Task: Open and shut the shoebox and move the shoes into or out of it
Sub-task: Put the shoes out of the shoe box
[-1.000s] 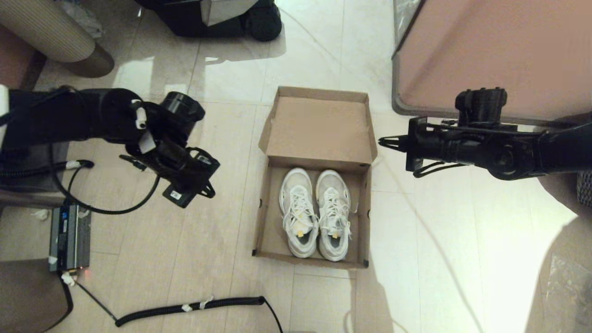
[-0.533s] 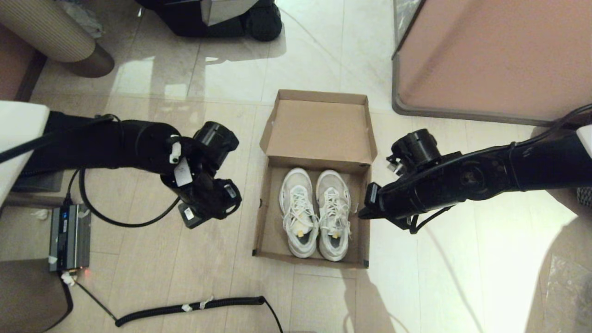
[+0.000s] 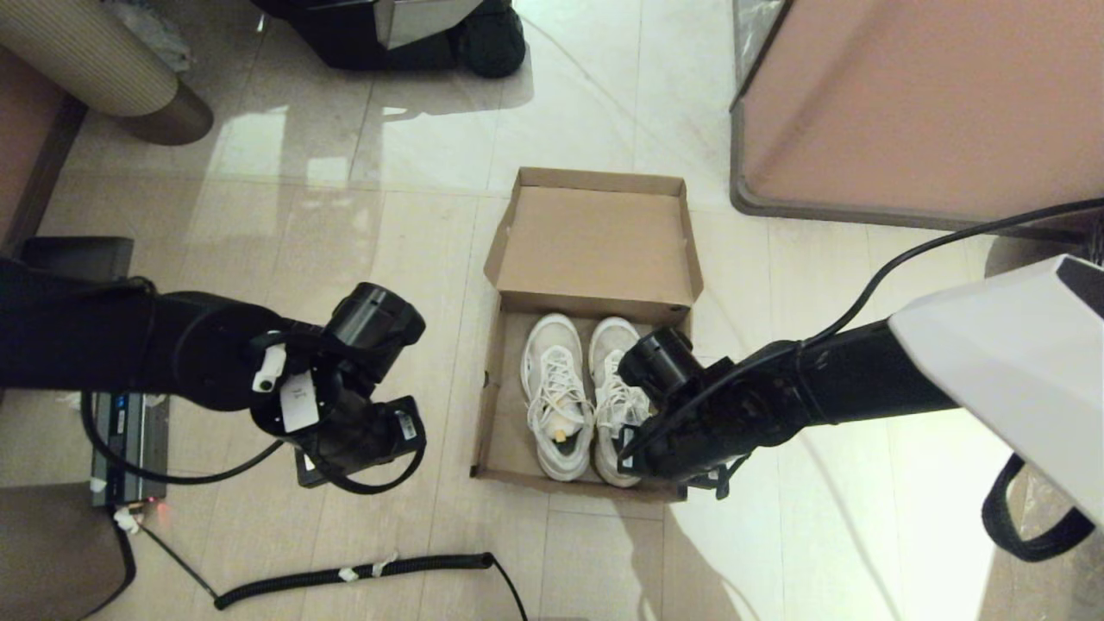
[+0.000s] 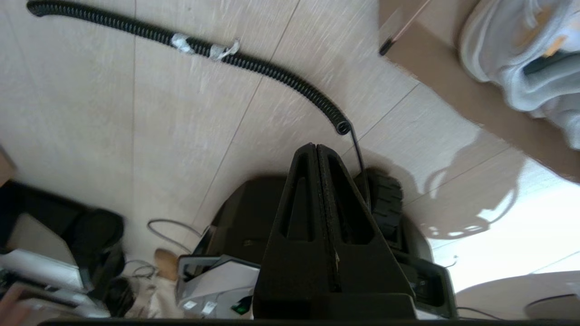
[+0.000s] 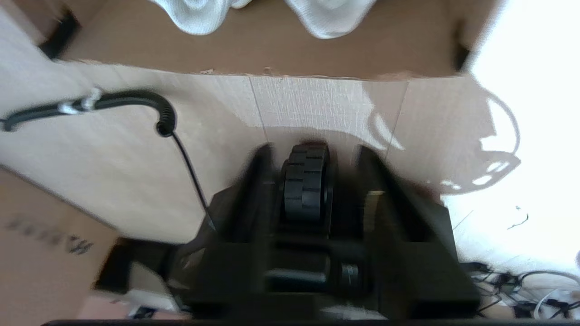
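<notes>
The brown cardboard shoebox (image 3: 492, 431) stands open on the floor, its lid (image 3: 595, 241) folded back on the far side. The white lace-up shoes (image 3: 559, 401) lie side by side inside, toes toward the lid. My right arm reaches in from the right. Its wrist hangs over the near end of the right shoe (image 3: 614, 379) and the box's near right corner. My right gripper (image 5: 315, 156) is open, with nothing held between its fingers. My left gripper (image 4: 316, 149) is shut and empty. It hangs over the floor to the left of the box, apart from it.
A coiled black cable (image 3: 362, 571) lies on the floor in front of the box. A grey device (image 3: 129, 440) sits at the left. A pink-topped table (image 3: 914, 103) fills the far right. A ribbed beige cylinder (image 3: 112, 69) and a dark machine (image 3: 397, 34) stand beyond.
My right arm swung from beside the lid down over the near end of the right shoe, and its fingers opened. My left arm moved nearer, staying shut.
</notes>
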You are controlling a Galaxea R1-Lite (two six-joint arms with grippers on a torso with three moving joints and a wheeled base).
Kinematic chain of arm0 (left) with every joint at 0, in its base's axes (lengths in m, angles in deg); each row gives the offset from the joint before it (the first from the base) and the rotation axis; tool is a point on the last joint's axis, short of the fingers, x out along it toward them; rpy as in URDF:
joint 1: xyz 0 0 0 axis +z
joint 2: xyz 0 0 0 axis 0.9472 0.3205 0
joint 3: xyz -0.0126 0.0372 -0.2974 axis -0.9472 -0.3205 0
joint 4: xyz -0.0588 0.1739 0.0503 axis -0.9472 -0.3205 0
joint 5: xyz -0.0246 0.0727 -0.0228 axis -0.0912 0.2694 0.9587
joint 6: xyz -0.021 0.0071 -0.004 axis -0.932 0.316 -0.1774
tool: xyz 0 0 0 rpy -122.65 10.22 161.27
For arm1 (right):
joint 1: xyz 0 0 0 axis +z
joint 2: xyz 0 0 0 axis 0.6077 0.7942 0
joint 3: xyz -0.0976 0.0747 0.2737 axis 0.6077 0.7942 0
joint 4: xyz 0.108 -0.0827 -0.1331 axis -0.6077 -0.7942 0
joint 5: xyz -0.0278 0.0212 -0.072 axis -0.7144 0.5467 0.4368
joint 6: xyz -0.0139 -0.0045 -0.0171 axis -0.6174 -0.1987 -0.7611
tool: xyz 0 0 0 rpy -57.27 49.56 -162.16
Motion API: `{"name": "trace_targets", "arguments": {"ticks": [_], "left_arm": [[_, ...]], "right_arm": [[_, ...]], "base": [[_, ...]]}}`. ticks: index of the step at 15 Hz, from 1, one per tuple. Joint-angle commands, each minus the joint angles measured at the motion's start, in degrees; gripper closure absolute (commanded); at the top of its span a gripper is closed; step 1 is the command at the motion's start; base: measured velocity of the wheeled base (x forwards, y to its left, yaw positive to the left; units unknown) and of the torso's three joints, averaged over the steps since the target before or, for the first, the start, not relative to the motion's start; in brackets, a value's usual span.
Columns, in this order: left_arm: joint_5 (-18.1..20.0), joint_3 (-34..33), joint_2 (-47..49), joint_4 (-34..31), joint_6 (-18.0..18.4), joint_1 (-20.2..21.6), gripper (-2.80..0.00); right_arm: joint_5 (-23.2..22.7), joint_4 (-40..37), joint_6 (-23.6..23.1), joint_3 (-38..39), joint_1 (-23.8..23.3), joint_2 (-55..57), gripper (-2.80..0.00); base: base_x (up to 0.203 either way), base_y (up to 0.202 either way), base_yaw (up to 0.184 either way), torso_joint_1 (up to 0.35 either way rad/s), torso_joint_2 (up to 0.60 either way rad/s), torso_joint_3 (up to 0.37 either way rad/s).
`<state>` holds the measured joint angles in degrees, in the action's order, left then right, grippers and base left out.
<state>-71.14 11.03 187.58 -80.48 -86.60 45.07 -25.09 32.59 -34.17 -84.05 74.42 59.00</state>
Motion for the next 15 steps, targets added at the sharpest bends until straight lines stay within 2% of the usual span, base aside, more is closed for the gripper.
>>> {"name": "trace_targets", "arguments": {"ticks": [1,4,10,15], "left_arm": [[-0.1,-0.4,-1.5,0.5,-0.2,0.0,0.0],[-0.1,-0.5,-2.4,0.6,-0.3,0.0,0.0],[0.0,-0.2,-2.4,1.3,-0.2,0.0,0.0],[0.2,-0.2,-2.3,2.6,-0.1,0.0,0.0]], "right_arm": [[2.1,2.0,0.1,-1.2,1.5,6.4,-2.8],[5.3,6.4,-0.4,-5.6,2.0,12.3,-2.8],[9.2,7.9,1.1,-17.2,2.0,19.0,-2.8],[13.4,10.7,-0.2,-25.5,1.3,24.6,-2.8]], "base": [[0.0,0.0,0.0,0.0,0.0,0.0],[0.0,0.0,0.0,0.0,0.0,0.0],[0.0,0.0,0.0,0.0,0.0,0.0],[0.0,0.0,0.0,0.0,0.0,0.0]]}}
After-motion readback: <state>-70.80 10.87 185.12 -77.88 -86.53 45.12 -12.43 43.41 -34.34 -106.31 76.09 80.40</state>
